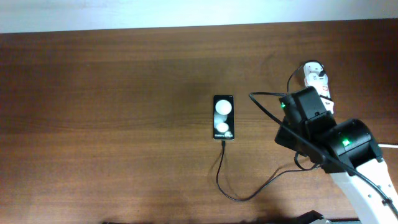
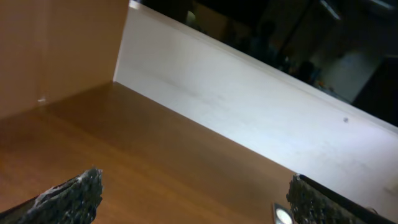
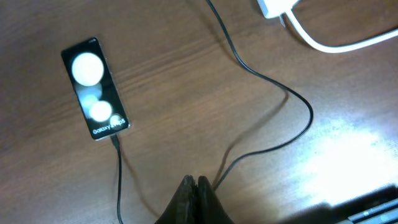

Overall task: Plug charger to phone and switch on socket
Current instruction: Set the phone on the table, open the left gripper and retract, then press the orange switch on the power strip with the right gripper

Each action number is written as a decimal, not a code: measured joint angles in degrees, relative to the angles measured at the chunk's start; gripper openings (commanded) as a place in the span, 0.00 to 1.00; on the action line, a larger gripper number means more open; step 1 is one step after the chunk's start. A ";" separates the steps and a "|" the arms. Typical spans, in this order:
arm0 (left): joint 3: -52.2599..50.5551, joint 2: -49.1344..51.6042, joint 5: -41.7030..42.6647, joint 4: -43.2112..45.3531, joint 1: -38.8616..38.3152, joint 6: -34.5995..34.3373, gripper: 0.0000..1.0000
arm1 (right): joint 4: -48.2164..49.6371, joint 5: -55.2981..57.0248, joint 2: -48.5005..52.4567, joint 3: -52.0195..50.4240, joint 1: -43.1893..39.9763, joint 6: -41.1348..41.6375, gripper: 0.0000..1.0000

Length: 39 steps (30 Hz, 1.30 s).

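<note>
The phone (image 1: 224,117) lies flat mid-table with its white lettering at the near end; it also shows in the right wrist view (image 3: 93,87). The charger's cable (image 1: 219,177) has its connector tip (image 3: 115,140) at the phone's near end, apparently inserted. It loops right and runs under my right arm toward the socket (image 1: 314,76), which the arm half hides. My right gripper (image 3: 195,182) is shut and empty above the table, beside the cable loop (image 3: 292,99). My left gripper (image 2: 196,202) is open and empty over bare wood.
A white corner of the strip (image 3: 271,7) and its thick white cord (image 3: 336,45) show at the top right of the right wrist view. A pale wall (image 2: 249,106) edges the table's far side. Wide bare wood (image 1: 106,118) lies left of the phone.
</note>
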 measured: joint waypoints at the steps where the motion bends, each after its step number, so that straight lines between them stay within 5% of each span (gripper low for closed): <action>1: -2.54 -0.39 -1.27 3.45 0.00 -0.02 0.99 | -0.15 -0.92 0.00 -0.02 -0.35 0.07 0.04; 3: -8.00 -0.68 -2.43 8.70 0.00 -0.04 0.99 | -0.74 -2.56 0.00 -0.04 -0.35 0.02 0.04; 14: -73.22 -0.52 -1.57 67.43 0.04 -6.10 0.99 | -4.87 -6.64 0.00 -0.09 -0.39 0.04 0.04; 17: -83.45 -0.48 -1.44 72.17 0.04 -5.86 0.99 | -5.35 -6.80 0.00 -0.09 -0.39 0.07 0.04; 22: -88.67 -0.48 1.79 83.27 0.04 0.68 0.99 | -5.35 -6.82 0.00 -0.09 -0.39 0.02 0.04; 33: -89.15 -0.48 3.32 83.67 0.04 4.74 0.99 | -0.61 -6.80 0.24 -0.09 -1.07 2.64 0.04; 39: -89.26 -0.33 3.52 83.69 0.04 4.74 0.99 | 9.14 -7.43 13.11 -0.04 -22.01 2.03 0.04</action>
